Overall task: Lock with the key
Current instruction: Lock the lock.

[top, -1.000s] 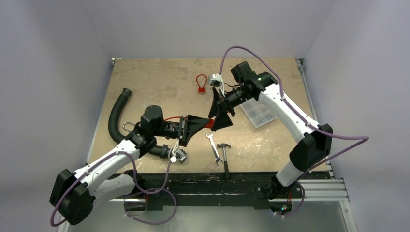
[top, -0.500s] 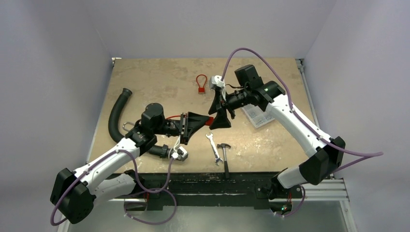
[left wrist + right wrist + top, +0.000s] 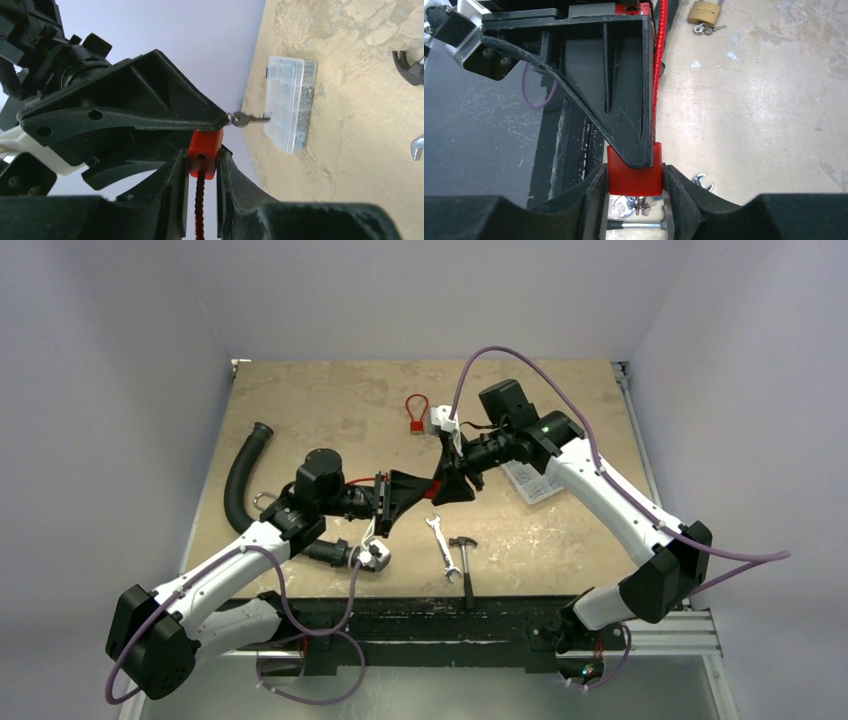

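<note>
both grippers have stayed close to each other since a second ago: the right arm's elbow has swung out to the right and its wrist has turned a little, but the two black tips still meet over the middle of the table (image 3: 330, 400). the left gripper (image 3: 202, 159) reaches in from the left and is clamped on the red lock body (image 3: 205, 145), one finger pressed to each side. the red cable (image 3: 658, 65) runs back along it toward its wrist. the lock is held up off the table, a little far of the wrench (image 3: 440, 540) and the hammer (image 3: 466, 552) that lie toward the near edge.

the right gripper (image 3: 634, 174) comes in from the far right. from its own camera its fingers (image 3: 574, 212) stand either side of the red body with a gap between them, and one finger of the left gripper crosses in front. from the left wrist the key (image 3: 248, 119) shows at the very tip of a right finger, just beside one corner of the lock body, its blade pointing away from that gripper toward the table. whether the right fingers are pinching anything i cannot tell from where i stand.

off to the right lies a clear parts box (image 3: 291, 102). a black hose (image 3: 240, 475) curls at the left with a brass padlock (image 3: 703, 11) beside it, and a second red lock (image 3: 415, 415) rests farther back, well apart.
</note>
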Controlling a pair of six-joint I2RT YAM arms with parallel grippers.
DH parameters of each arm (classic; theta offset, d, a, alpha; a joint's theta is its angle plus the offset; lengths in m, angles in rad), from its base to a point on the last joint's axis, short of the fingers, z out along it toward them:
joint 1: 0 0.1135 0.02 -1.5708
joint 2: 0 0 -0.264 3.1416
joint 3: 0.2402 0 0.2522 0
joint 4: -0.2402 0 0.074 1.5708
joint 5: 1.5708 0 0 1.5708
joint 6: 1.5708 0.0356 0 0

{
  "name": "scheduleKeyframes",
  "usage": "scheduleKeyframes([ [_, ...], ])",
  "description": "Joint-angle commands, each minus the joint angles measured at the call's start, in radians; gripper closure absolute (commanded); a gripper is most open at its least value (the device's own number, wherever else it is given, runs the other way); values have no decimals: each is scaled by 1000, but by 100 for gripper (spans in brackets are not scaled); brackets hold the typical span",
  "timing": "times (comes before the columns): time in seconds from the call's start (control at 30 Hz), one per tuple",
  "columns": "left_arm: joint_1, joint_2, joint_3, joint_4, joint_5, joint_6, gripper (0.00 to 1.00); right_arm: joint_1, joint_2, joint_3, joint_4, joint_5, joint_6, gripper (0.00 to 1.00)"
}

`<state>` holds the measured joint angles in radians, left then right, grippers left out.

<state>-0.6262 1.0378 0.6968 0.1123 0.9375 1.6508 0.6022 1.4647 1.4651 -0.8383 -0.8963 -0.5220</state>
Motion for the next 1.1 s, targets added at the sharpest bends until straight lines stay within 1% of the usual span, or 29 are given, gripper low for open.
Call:
scheduleKeyframes([
  [0.0, -1, 4, 59, -45, 36, 30, 100, 8, -45, -10, 19, 33, -33, 67],
  [0.03, -1, 6, 66, -61, 27, 28, 100, 7, -45, -8, 19, 39, -34, 73],
  [0.07, -1, 7, 81, -80, 18, 22, 94, 7, -44, -6, 20, 42, -33, 79],
  [0.17, 0, 6, 129, -172, -10, -37, 61, 5, -42, -10, 61, 38, 19, 95],
  [0.2, -1, 2, 141, -201, -26, -53, 53, 3, -42, -9, 73, 49, 32, 100],
  [0.23, -1, -4, 149, -222, -46, -75, 39, 0, -44, -9, 81, 63, 36, 100],
  [0.27, 0, -11, 156, -228, -70, -130, 30, -4, -47, -12, 98, 77, 43, 100],
  [0.3, -1, -23, 169, -237, -97, -187, 23, -11, -56, -18, 118, 90, 57, 100],
  [0.37, 1, -39, 212, -291, -147, -316, 14, -33, -63, -26, 155, 109, 75, 100],
  [0.47, 4, -48, 296, -377, -227, -529, 5, -87, -59, -9, 170, 120, 71, 100],
  [0.5, 7, -51, 320, -392, -267, -621, 3, -102, -55, 4, 171, 120, 71, 100],
  [0.53, 14, -50, 344, -400, -291, -754, 2, -116, -52, 19, 171, 118, 69, 100],
  [0.57, 21, -42, 383, -430, -305, -834, 2, -124, -49, 29, 168, 123, 60, 100],
  [0.67, 68, 37, 586, -532, -308, -1148, 0, -138, -45, 53, 147, 160, 3, 100],
  [0.7, 100, 82, 656, -579, -299, -1252, 1, -142, -46, 60, 141, 172, -20, 100],
  [0.77, 200, 177, 795, -676, -242, -1395, 5, -153, -50, 76, 124, 197, -78, 100],
  [0.8, 266, 217, 852, -723, -191, -1432, 6, -155, -55, 85, 106, 206, -117, 100],
  [0.87, 393, 292, 937, -807, -63, -1449, 8, -156, -66, 101, 68, 230, -203, 100],
  [0.93, 475, 340, 1000, -895, 7, -1438, 8, -156, -79, 117, 37, 243, -265, 100],
  [1.0, 520, 387, 1069, -1048, 62, -1346, 10, -157, -86, 136, 4, 248, -304, 100],
  [1.07, 530, 435, 1129, -1228, 62, -1214, 12, -156, -85, 161, -23, 253, -327, 100],
])
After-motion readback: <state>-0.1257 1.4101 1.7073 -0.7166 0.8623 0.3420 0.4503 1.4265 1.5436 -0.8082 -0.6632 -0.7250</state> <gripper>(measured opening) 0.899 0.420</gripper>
